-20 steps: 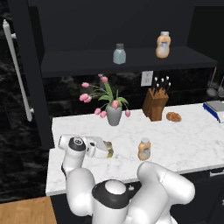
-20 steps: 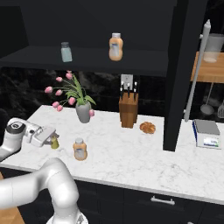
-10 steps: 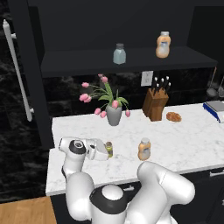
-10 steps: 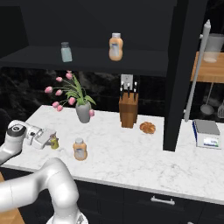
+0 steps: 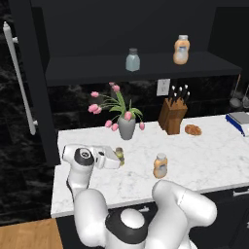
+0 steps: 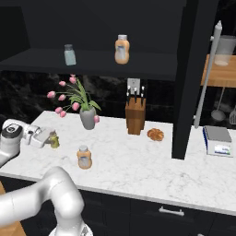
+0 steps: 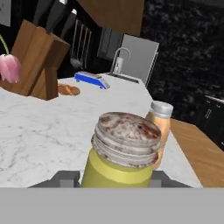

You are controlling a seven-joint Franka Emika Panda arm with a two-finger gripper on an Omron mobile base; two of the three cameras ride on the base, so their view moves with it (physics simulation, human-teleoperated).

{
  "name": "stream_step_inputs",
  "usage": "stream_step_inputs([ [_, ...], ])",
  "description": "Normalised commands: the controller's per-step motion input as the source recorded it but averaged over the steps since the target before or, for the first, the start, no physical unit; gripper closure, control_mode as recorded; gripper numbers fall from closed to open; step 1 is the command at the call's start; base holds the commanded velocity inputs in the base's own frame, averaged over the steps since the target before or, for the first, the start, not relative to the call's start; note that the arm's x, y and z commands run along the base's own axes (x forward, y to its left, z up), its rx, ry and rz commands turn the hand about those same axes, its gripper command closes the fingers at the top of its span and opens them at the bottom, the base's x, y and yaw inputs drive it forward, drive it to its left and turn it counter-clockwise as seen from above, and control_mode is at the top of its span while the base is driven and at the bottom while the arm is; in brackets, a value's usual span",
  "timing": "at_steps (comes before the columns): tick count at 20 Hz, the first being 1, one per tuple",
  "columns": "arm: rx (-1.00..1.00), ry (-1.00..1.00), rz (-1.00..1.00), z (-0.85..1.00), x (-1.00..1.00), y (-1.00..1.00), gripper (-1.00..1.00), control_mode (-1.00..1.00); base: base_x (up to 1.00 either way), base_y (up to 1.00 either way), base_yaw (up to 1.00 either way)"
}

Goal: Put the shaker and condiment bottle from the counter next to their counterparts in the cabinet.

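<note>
The yellow-olive shaker (image 5: pixel 119 155) (image 6: pixel 54 139) is held just above the left end of the white marble counter (image 5: pixel 204 155). My gripper (image 5: pixel 118 158) (image 6: pixel 51 138) reaches in level from the left and is shut on it. In the hand view the shaker (image 7: pixel 122 153) sits right between my grey fingertips (image 7: pixel 65 178). The orange condiment bottle (image 5: pixel 160 166) (image 6: pixel 84 157) (image 7: pixel 159 120) stands a little to its right, apart from it. On the black cabinet's shelf (image 5: pixel 97 65) stand the counterparts, a pale blue-grey shaker (image 5: pixel 132 60) (image 6: pixel 70 55) and an orange bottle (image 5: pixel 181 49) (image 6: pixel 121 49).
A grey vase of pink tulips (image 5: pixel 126 127) (image 6: pixel 87 117) stands just behind the shaker. Further right are a wooden knife block (image 5: pixel 173 115) (image 6: pixel 135 116), a bread roll (image 5: pixel 193 130) (image 6: pixel 156 134) and a scale (image 6: pixel 217 140). The counter's left edge is close to my hand.
The jaws have come together from wide open onto the shaker. The hand has edged slightly forward; the bottle has stayed where it stood, but the shaker has been raised slightly off the counter.
</note>
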Motion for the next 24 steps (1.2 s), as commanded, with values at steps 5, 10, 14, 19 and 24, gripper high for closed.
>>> stream_step_inputs([
  [5, 0.00, 0.00, 0.20, 0.79, -0.08, 0.00, 1.00, -1.00, 0.00, 0.00, 0.00],
  [10, 0.00, 0.00, 0.22, 0.72, -0.16, 0.00, 1.00, -1.00, 0.00, 0.00, 0.00],
  [14, 0.00, 0.00, 0.29, 0.55, -0.38, 0.00, 1.00, -1.00, 0.00, 0.00, 0.00],
  [19, 0.00, 0.00, 0.35, 0.49, -0.40, 0.00, 1.00, -1.00, 0.00, 0.00, 0.00],
  [24, 0.00, 0.00, 0.34, 0.51, -0.44, 0.00, 1.00, -1.00, 0.00, 0.00, 0.00],
])
